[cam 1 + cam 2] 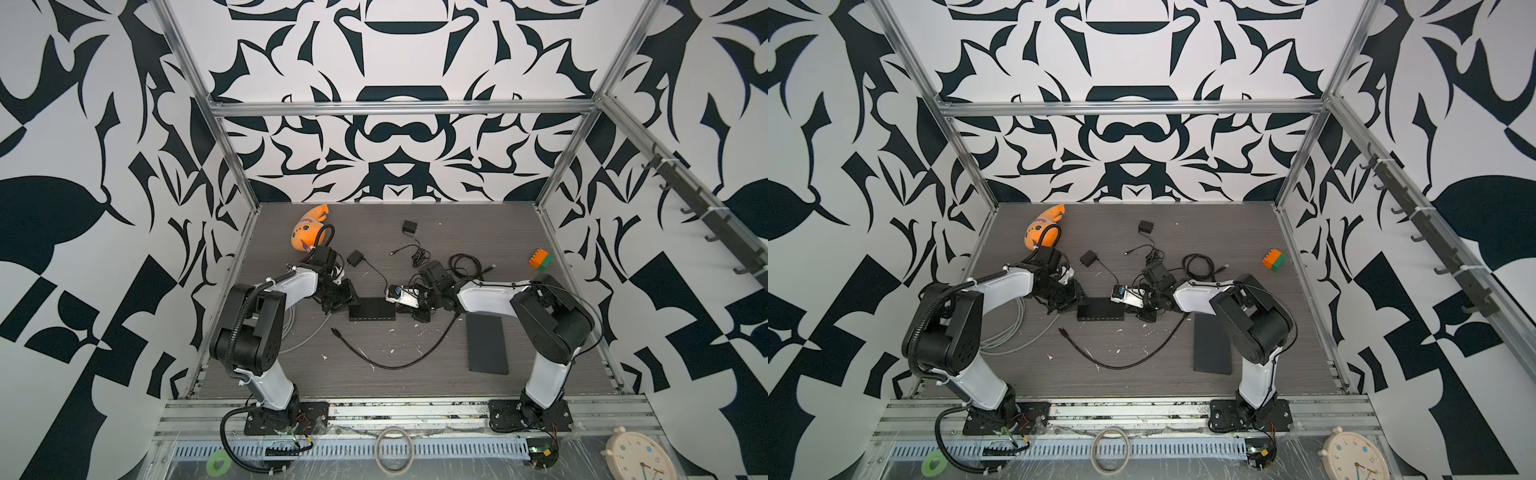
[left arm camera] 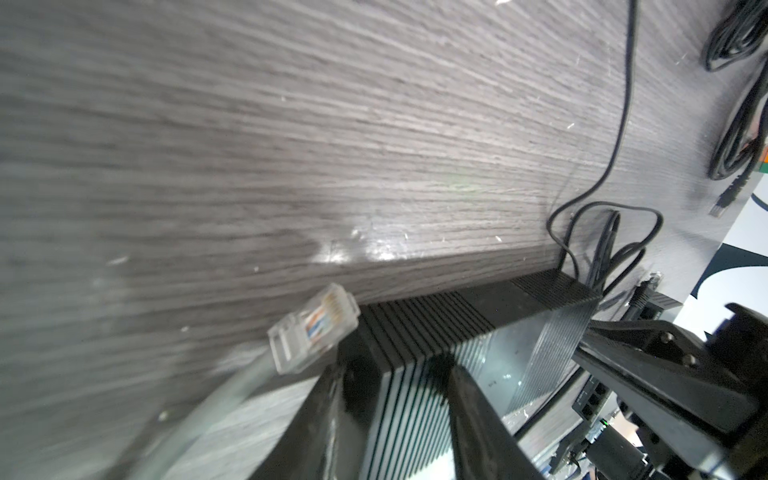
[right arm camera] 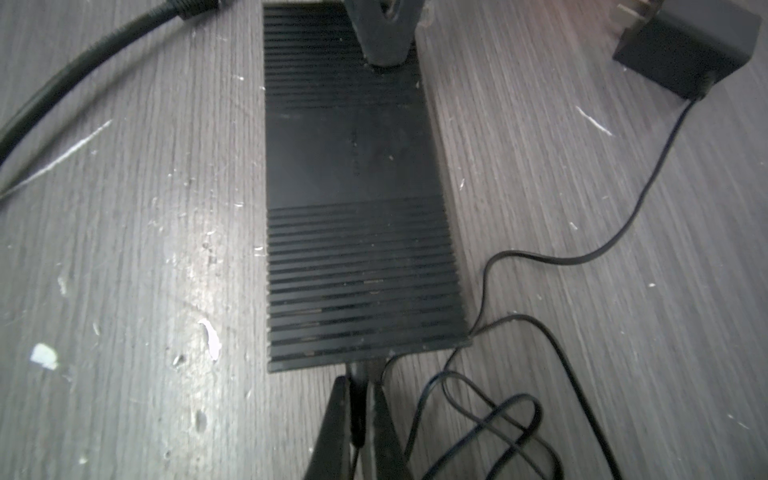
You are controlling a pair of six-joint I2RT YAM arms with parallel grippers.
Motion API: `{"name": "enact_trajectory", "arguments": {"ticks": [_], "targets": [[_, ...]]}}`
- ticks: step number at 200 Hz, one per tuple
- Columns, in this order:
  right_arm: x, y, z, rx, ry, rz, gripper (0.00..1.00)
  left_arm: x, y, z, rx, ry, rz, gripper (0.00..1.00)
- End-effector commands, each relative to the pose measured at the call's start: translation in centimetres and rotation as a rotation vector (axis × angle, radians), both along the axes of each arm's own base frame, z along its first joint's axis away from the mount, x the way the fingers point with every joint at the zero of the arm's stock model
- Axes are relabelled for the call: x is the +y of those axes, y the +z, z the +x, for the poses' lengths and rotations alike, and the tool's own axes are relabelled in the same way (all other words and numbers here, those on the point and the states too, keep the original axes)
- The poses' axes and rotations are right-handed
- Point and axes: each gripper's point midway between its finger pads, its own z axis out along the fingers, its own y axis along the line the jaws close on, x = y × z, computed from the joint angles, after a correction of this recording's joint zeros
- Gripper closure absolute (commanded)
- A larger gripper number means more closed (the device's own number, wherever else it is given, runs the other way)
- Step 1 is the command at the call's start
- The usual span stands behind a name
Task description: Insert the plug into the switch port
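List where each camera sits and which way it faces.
Top views: high behind arm bases, looking down at the grey wood-grain table; left arm, right arm show.
Left wrist: low, along the black ribbed switch; clear plastic plug beside left jaws.
Right wrist: over the switch's opposite end; right jaws shut on black cable.
Wrist views share the switch.

There are two robot arms point(image 1: 257, 332) point(image 1: 548, 324), one switch point(image 1: 372, 309), two wall adapters point(image 1: 409, 227) point(image 1: 354, 258), one orange toy fish point(image 1: 305, 232), one orange-and-green block point(image 1: 540, 261), one black slab point(image 1: 487, 345) and one clock point(image 1: 638, 457).
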Motion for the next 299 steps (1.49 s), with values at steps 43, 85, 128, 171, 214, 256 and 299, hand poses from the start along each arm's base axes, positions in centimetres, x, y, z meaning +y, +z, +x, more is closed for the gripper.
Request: {"name": "enact_trajectory", "arguments": {"ticks": [43,85,128,171,214,256,299], "targets": [[4.0,2.8,0.7,-0.026,0.011,0.149,0.95,-4.5,1.4,-1.2,0.006,-0.077,-0.16,0.56],[1.7,3.3,1.0,-0.07,-0.048,0.104,0.74,-1.6,3.3,1.3,-0.09,-0.019,-0.034,0.52],[-1.4,4.6,1.3,-0.087,-0.115,0.048,0.67,0.3,6.9,4.3,-0.199,0.01,-0.01,0.51],[-2.5,8.0,2.9,-0.074,-0.293,0.125,0.63,4.7,6.6,5.0,-0.287,-0.11,0.329,0.55],[-2.7,10.1,5.3,0.094,-0.625,0.286,0.61,5.5,5.2,3.2,-0.298,-0.272,0.421,0.55],[-2.1,10.3,5.6,0.218,-0.737,0.359,0.58,4.2,3.0,1.0,-0.245,-0.375,0.473,0.54],[-2.0,10.2,4.9,0.216,-0.732,0.33,0.55,5.0,0.4,0.2,-0.153,-0.376,0.553,0.54]]}}
